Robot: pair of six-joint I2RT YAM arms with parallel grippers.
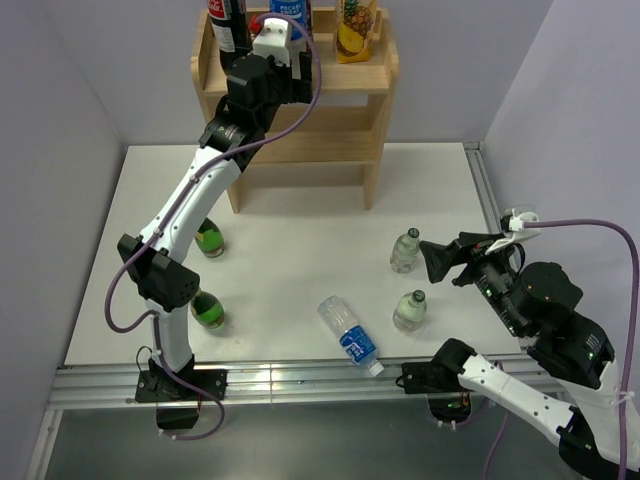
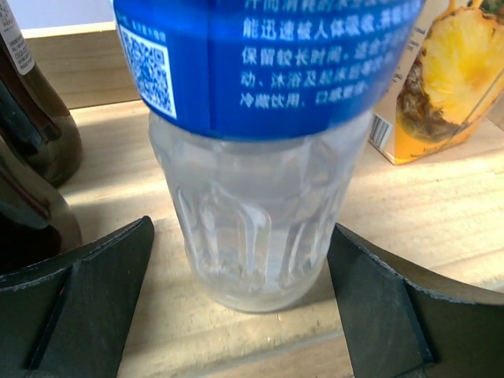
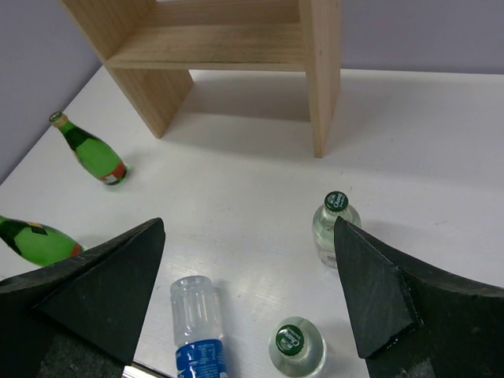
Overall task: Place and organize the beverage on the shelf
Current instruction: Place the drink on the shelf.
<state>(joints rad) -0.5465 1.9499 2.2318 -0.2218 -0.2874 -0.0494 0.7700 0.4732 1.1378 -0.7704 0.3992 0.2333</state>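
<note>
so the left gripper (image 2: pixel 240 232) is up at the top board of the small light-wood two-tier shelf (image 1: pixel 372 150), which stands at the back of the white table (image 1: pixel 300 240). Its jaws are spread wide either side of a clear plastic bottle with a blue label (image 2: pixel 260 197), with gaps on both sides. That bottle stands upright on the top board, between a dark cola bottle (image 1: pixel 228 22) and a pineapple juice carton (image 1: pixel 356 28). The right gripper (image 3: pixel 249 228) hangs wide open over the table, holding nothing, above two small clear green-capped bottles (image 1: pixel 405 250) and a clear water bottle lying on its side (image 1: pixel 348 335). Two green glass bottles (image 1: pixel 209 238) sit by the left arm.
</note>
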